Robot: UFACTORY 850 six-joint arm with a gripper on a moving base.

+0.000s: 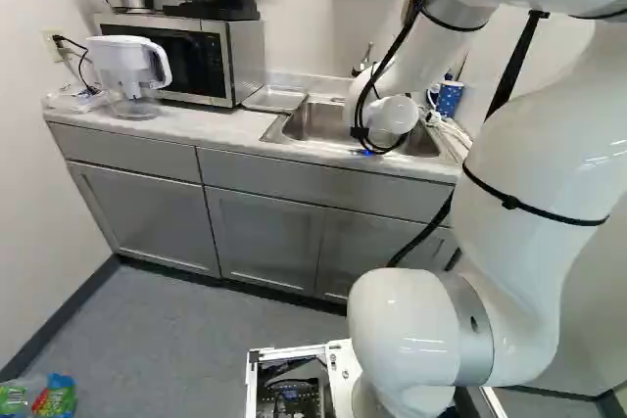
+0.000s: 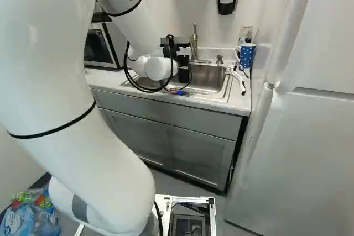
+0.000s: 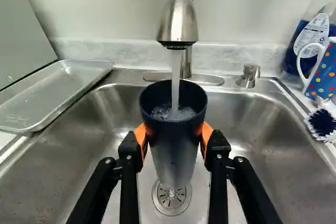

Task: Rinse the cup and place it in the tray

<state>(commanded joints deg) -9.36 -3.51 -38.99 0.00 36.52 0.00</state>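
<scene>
My gripper (image 2: 181, 61) is over the sink in the right base view. In the wrist view the gripper (image 3: 173, 137) is shut on the dark cup (image 3: 170, 150), an orange pad pressed to each side. The cup stands upright above the sink's drain, its open top under the faucet (image 3: 178, 22). A stream of water (image 3: 175, 77) runs into it, and bubbling water shows inside. The metal tray (image 3: 52, 97) lies on the counter beside the sink; in the left base view the tray (image 1: 275, 99) is between microwave and sink.
The sink (image 3: 268, 129) has raised walls around the gripper. On the counter's other side from the tray are a dotted mug (image 3: 323, 72), a soap bottle (image 3: 310, 38) and a brush (image 3: 321, 121). A microwave (image 1: 186, 56) and water pitcher (image 1: 129, 70) stand farther along. A refrigerator (image 2: 304, 136) borders the counter.
</scene>
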